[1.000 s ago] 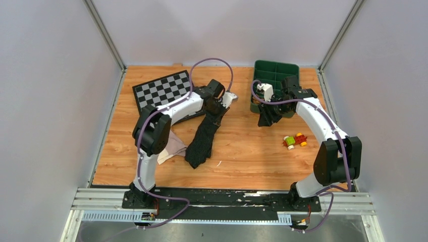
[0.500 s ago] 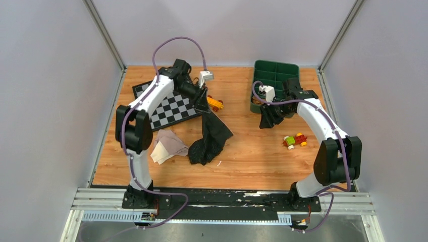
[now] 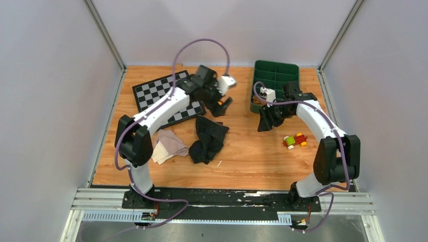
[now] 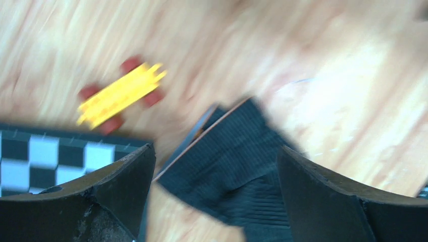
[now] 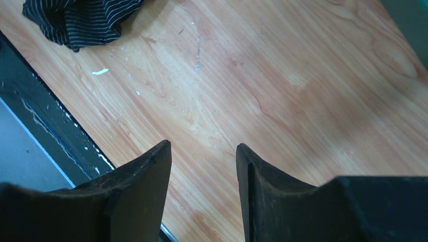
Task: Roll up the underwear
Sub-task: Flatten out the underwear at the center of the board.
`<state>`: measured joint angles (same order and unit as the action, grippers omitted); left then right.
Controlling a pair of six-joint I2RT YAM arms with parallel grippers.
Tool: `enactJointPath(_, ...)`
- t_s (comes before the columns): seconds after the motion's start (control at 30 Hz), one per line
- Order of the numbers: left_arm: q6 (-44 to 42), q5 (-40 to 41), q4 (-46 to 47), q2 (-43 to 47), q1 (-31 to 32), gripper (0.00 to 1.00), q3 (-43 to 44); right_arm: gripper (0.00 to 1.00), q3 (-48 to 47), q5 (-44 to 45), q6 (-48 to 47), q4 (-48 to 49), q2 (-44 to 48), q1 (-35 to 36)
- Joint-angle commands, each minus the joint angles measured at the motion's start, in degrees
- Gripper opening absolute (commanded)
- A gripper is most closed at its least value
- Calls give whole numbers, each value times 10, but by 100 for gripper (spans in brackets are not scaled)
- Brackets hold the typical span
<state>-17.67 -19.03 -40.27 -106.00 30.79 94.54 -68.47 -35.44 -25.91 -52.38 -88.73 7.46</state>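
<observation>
Underwear, black (image 3: 208, 138), lies crumpled beside the checkerboard mat (image 3: 154, 91), awaiting flattening; your left gripper (image 4: 214, 151) gapes empty; right gripper (image 5: 203, 146) half-spread.

The table (image 3: 252, 156) is orange-brown wood with wavy grain lines. The mat (image 3: 151, 92) on it has black and white squares like a chessboard. The black underwear (image 3: 208, 138) has thin pale stripes, and the pink underwear (image 3: 169, 145) is a pale pink-beige with a cream part, while the tray (image 3: 275, 70) is dark green, the block toy (image 3: 294, 140) is red, yellow and green, the flat toy (image 4: 120, 94) is yellow and red, and the arms (image 3: 315, 116) are white and black with purple cables (image 3: 202, 43).
</observation>
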Motion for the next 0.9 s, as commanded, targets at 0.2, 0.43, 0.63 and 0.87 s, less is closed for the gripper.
enactJointPath(0.2, 265, 153, 32, -72, 104, 64, 36, 43, -16, 105, 131, 47, 40, -92)
enactJointPath(0.43, 219, 189, 20, -158, 157, 64, 81, 42, 6, 60, 136, 46, 72, -123)
enactJointPath(0.63, 186, 280, 17, -187, 195, 58, 63, 43, -3, 24, 115, 22, 69, -127)
enactJointPath(0.87, 178, 350, 30, -207, 225, 57, 67, 42, -6, 0, 107, -2, 58, -127)
